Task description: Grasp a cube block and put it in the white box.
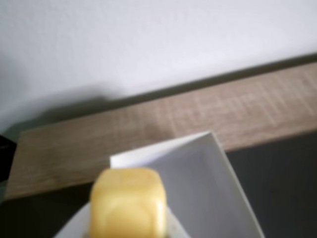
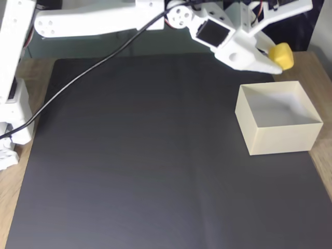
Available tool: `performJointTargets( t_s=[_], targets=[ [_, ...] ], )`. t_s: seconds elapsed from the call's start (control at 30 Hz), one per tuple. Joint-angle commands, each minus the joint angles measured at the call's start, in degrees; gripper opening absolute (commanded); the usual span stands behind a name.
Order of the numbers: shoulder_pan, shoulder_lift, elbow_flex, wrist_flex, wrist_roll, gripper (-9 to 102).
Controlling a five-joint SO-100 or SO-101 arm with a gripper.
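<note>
Pincer (image 2: 277, 58) grips the cube block (image 2: 282, 55) above the white box (image 2: 280, 139).

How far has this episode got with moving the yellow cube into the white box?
Done: the cube block is grasped and lifted off the dark mat, clamped in the end effector. In hand: the carry, with the cube in the air near the far edge of the white box; the wrist view shows the box's open inside just beyond it. Left: move over the opening, release; the box looks empty.
</note>
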Motion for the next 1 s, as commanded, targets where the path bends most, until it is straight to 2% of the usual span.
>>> performJointTargets(
  t_s=[0.0, 0.2, 0.53, 0.77, 0.97],
  targets=[
    [0.8, -0.7, -4.0, -1.4, 0.2, 1],
    [1.9, -5.4, -9.8, -0.5, 0.3, 0],
    [2.5, -6.6, -9.8, -0.2, 0.4, 1],
    [2.9, -6.1, -9.8, 1.0, -1.0, 22],
    [3.4, -5.4, -9.8, 1.9, -1.1, 26]
  ],
)
